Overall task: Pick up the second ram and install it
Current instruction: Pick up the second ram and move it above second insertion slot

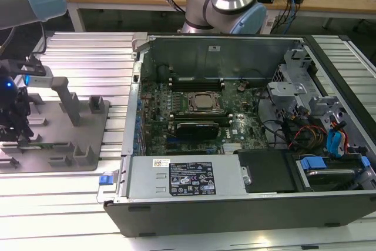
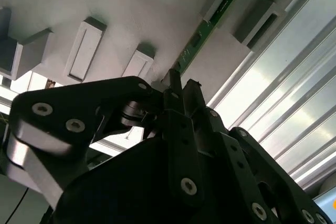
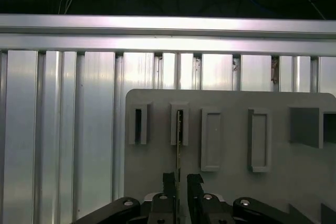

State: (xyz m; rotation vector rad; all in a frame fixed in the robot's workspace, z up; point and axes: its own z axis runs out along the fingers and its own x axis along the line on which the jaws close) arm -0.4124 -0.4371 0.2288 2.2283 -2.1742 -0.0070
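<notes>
Grasping the thin green second ram stick (image 3: 179,129)
Black end effector (image 3: 180,179) is straddling it, standing barely open, not clamping yet.

**Exterior view:** stood high and well back, looking down at a slant. The open computer case (image 1: 235,207) sat at frame centre and the grey fixture plate (image 1: 59,132) at the exterior view's left.

**First wrist view:** close, looked straight down past the gripper (image 3: 179,179) onto that plate.

**Second wrist view:** closer still, slanted along the gripper's side.

**Shared:** all three views took in the plate. Both wrist views took in the second ram (image 3: 179,129).
</notes>
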